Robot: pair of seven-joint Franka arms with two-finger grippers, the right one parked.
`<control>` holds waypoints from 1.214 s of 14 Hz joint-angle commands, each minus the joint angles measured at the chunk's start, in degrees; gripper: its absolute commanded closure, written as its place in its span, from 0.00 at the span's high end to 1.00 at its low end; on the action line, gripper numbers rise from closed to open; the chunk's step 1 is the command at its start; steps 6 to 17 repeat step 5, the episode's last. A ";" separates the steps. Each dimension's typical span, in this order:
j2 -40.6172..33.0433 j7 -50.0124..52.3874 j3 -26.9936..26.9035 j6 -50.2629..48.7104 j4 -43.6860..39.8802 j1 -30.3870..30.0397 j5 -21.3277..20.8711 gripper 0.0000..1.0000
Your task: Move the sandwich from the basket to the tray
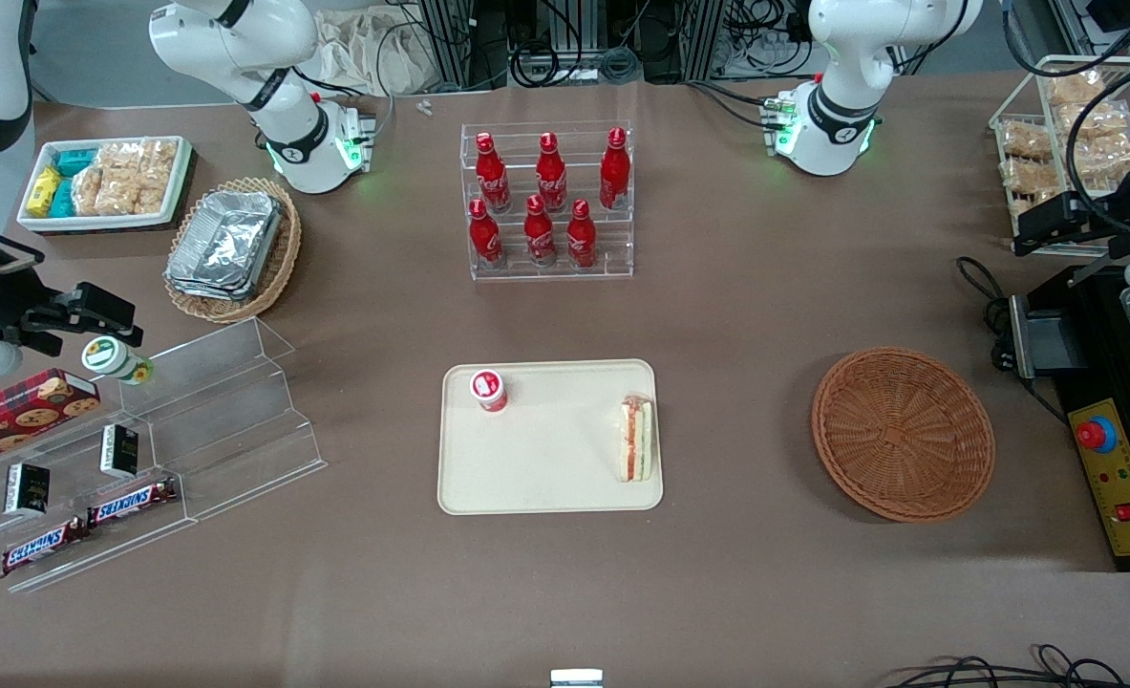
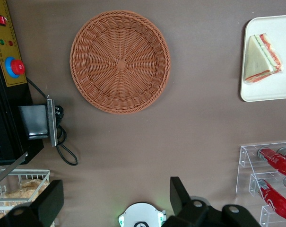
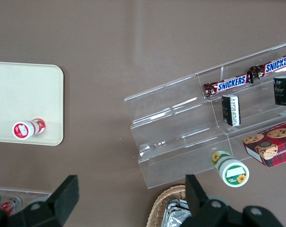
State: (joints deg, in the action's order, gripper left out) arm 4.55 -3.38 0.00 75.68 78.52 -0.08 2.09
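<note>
The sandwich [image 1: 635,439], a wrapped triangular wedge with red, orange and green layers, lies on the cream tray [image 1: 545,468] at the tray's edge nearest the basket. It also shows in the left wrist view [image 2: 262,58] on the tray [image 2: 270,92]. The reddish-brown wicker basket [image 1: 903,433] is empty; it shows in the left wrist view too [image 2: 119,62]. The left arm's gripper [image 1: 1052,225] hangs high at the working arm's end of the table, farther from the front camera than the basket. In its wrist view the gripper [image 2: 114,193] is open wide and holds nothing.
A small red-lidded cup [image 1: 489,389] stands on the tray. A clear rack of red bottles [image 1: 547,201] stands farther from the front camera than the tray. A black and yellow control box [image 1: 1114,468] and a wire rack of snacks [image 1: 1071,143] stand near the basket.
</note>
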 commanded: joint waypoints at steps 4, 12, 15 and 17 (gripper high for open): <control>-1.56 -0.22 -1.40 1.31 1.38 1.75 0.37 1.00; -1.56 -0.13 -1.32 1.40 1.46 1.84 0.02 1.00; -1.56 -0.13 -1.32 1.40 1.46 1.84 0.02 1.00; -1.56 -0.13 -1.32 1.40 1.46 1.84 0.02 1.00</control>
